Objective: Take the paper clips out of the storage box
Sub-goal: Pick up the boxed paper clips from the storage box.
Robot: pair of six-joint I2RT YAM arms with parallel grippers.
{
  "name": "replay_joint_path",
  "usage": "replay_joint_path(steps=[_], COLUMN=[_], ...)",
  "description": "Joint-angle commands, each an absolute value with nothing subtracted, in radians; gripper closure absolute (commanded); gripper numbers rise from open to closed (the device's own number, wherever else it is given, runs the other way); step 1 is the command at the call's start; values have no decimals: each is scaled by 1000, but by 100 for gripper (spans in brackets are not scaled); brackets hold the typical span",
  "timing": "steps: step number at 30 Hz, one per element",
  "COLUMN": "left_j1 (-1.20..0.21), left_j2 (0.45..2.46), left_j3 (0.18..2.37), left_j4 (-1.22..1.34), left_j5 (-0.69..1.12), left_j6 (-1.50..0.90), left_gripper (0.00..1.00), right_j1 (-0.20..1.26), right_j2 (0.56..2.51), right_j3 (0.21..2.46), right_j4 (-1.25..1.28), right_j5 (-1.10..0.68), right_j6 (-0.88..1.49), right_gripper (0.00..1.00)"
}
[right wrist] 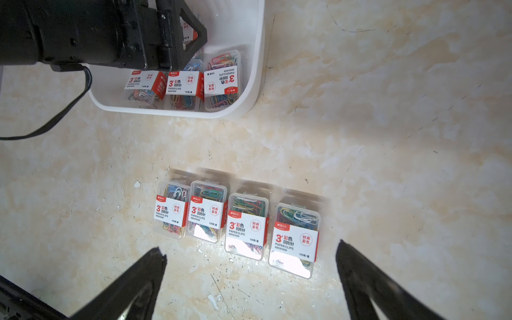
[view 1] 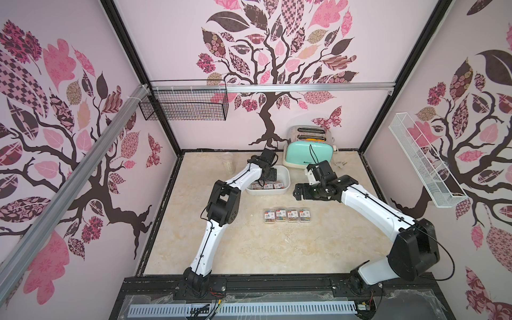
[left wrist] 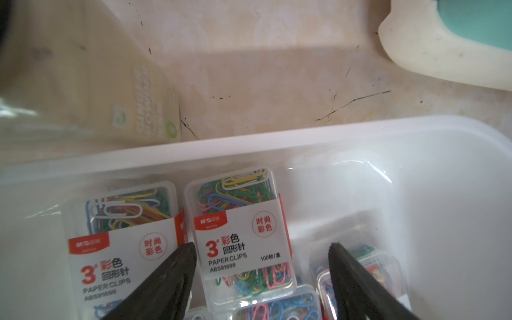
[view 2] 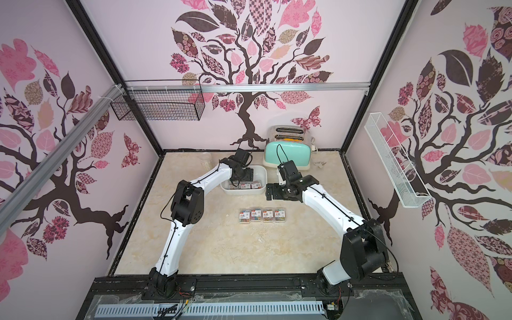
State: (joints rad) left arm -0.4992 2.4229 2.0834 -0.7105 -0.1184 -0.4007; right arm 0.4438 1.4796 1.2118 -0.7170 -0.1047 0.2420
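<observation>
Box: white tub (view 1: 267,191) just above centre in both top views, sitting on the surface (view 1: 249,243), with more cases inside.
Clips out: four cases (view 1: 286,215) in a neat row at frame centre, below the box.
Left jaws: down in the box, apart, straddling one case (left wrist: 238,235). One tip is right at its edge and the other stands off, so no grip yet.
Right jaws: wide apart, empty, hovering just right of the box.
Risk one: the neighbour case (left wrist: 122,249) lies tight against the target. The near tip could land on it or wedge in the seam, lifting two or none.
Risk two: the plastic is smooth and other cases overlap underneath. A shallow pinch could slip and drop it back.
Risk three: the box looks light, so a dragging lift might shove or tip it.
</observation>
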Motion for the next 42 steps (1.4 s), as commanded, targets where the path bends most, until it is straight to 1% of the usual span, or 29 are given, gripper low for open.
replay_joint_path(steps=[1,4,8,10,15,17,20,25,28,30,32,37,42], left_j1=[-494,-495,-494,-494,-495,-494,-494,-494,-494,-494,-494,-495,-495], left_j2=[2452,2453,2452,2451,2456,2458,2466,2469,2467,2463,2455,2433,2404], left_j3=[2042,2040,2042,2041,2046,2050,2061,2068,2068,2063,2055,2027,2019], left_j4=[-731,-727,-727,-725,-722,-719,-728,-730,-729,-721,-712,-688,-673], left_j5=[-148,-148,-158,-163,-161,-162,-178,-195,-199,-199,-200,-188,-181], left_j6=[-420,-427,-431,-433,-435,-438,-446,-458,-460,-457,-459,-455,-443], left_gripper=[18,11,7,2,2,4,11,27,35,37,40,45,45], right_j1=[449,448,448,448,448,448,449,449,448,448,449,449,448], right_j2=[1437,1437,1435,1436,1435,1435,1430,1428,1428,1427,1428,1428,1429], right_j3=[1236,1235,1234,1233,1232,1232,1226,1224,1220,1221,1222,1223,1225], right_j4=[-717,-716,-716,-716,-716,-716,-710,-708,-704,-706,-707,-709,-709], right_j5=[-114,-112,-112,-111,-111,-111,-111,-111,-113,-112,-111,-112,-113], right_j6=[231,232,234,233,235,235,237,235,237,235,235,237,238], right_gripper=[1,1,1,1,1,1,2,10,10,7,1,1,1])
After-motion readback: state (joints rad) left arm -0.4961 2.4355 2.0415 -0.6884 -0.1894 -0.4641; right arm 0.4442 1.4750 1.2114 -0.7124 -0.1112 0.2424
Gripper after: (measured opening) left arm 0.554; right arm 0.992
